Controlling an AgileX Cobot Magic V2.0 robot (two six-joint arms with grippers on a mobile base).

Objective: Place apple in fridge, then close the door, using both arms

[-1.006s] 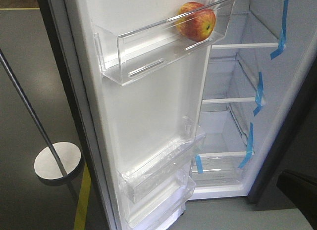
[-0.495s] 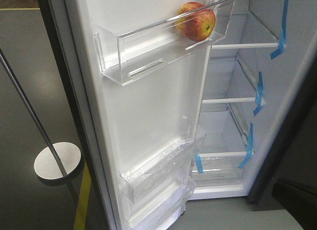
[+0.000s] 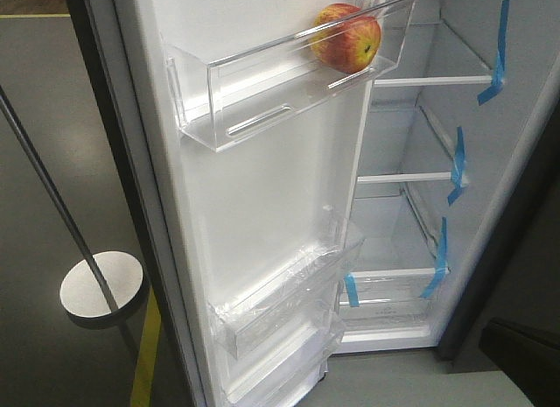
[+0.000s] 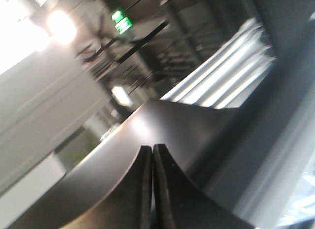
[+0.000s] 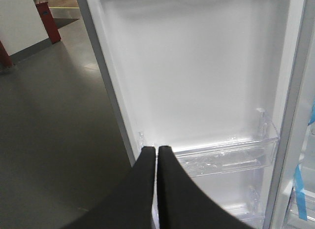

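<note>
Two grippers are seen nearest, each in its own wrist view, and both are clenched with nothing between the fingers. The left gripper is aimed up at a ceiling with lights. The right gripper is pointed at the white inner lining of the door, just short of the lower bin at the lower centre of that frame. In the front view a dark shape is seen in the lower right corner; whether it is an arm cannot be told.

Further in, the door is found standing wide open across the middle of the front view. It is judged a stiff, fairly heavy hinged panel that swings freely once started. It is best pushed with flat, closed fingers on its dark outer face, toward the free edge at the left of the frame. The clear bins are judged thin and brittle and are not to be used as a hold.

Higher, at upper centre, the apple is lying in the upper bin, at its right end. It is judged firm, smooth and light, and able to roll along the bin, so a slow swing is advised.

Farthest, at the right, the fridge is seen with white shelves marked by blue tape strips.
</note>
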